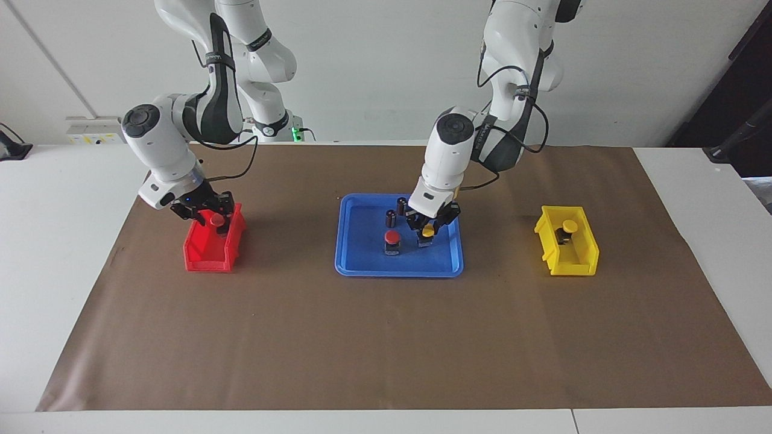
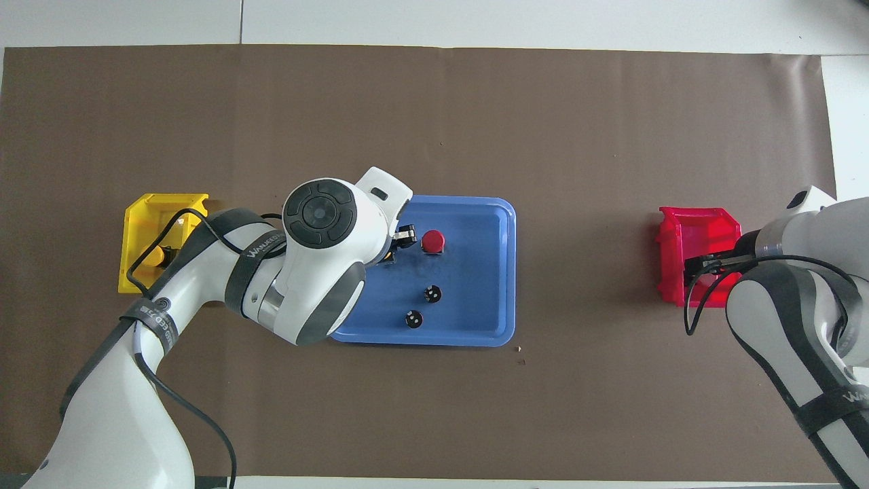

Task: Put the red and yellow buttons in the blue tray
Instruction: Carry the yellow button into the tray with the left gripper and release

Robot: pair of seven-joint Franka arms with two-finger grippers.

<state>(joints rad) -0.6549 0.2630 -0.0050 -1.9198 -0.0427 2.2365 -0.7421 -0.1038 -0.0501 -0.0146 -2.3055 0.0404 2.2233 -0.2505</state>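
Note:
The blue tray (image 1: 362, 265) lies mid-table and also shows in the overhead view (image 2: 475, 336). One red button (image 1: 392, 237) stands in it (image 2: 432, 240). My left gripper (image 1: 427, 234) is shut on a yellow button (image 1: 428, 229), low in the tray beside that red button; in the overhead view the arm hides most of this gripper (image 2: 399, 246). The second yellow button (image 1: 569, 226) sits in the yellow bin (image 1: 567, 265). My right gripper (image 1: 214, 217) is part open over the second red button (image 1: 215, 220) at the red bin (image 1: 208, 259).
Two dark capless cylinders (image 1: 401, 205) (image 1: 391, 218) stand in the tray nearer to the robots than the red button. The yellow bin (image 2: 166, 204) is at the left arm's end, the red bin (image 2: 699, 221) at the right arm's end. Brown paper covers the table.

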